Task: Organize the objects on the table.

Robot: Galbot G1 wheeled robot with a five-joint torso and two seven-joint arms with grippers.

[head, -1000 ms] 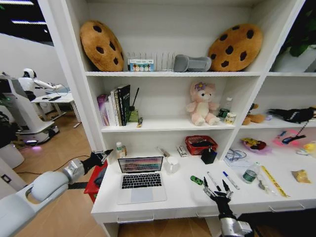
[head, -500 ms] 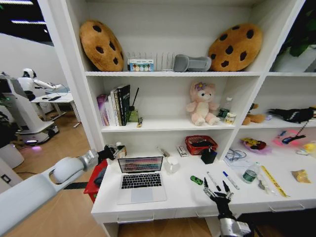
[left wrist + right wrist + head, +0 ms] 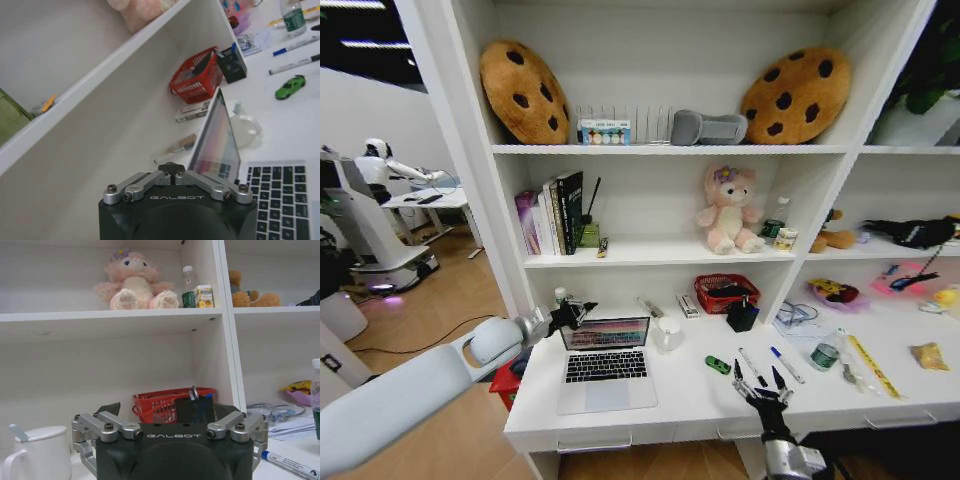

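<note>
The left hand (image 3: 572, 312) hangs at the left end of the white worktop (image 3: 680, 405), just beside the top left corner of the laptop's screen; its fingers are together. In the left wrist view the screen edge stands just past this hand's linkage.

The laptop (image 3: 606, 362) sits open on the left part of the worktop, keyboard toward the robot, screen lit. To its right stands a white mug (image 3: 668, 334) with a spoon in it. Behind the mug, near the back wall, is a red basket (image 3: 726, 293) with a black pen holder (image 3: 742, 315) beside it.

Right of the laptop lies the tiny green toy car (image 3: 718, 365), and beyond it two pens lie apart from each other: a black-capped pen (image 3: 752, 366) and a blue-capped pen (image 3: 786, 364). A small bottle (image 3: 827, 352) stands further right, with a yellow ruler (image 3: 872, 366) past it.

The right hand (image 3: 760, 380) is at the front edge of the worktop, just in front of the pens, its fingers spread apart and holding nothing.
</note>
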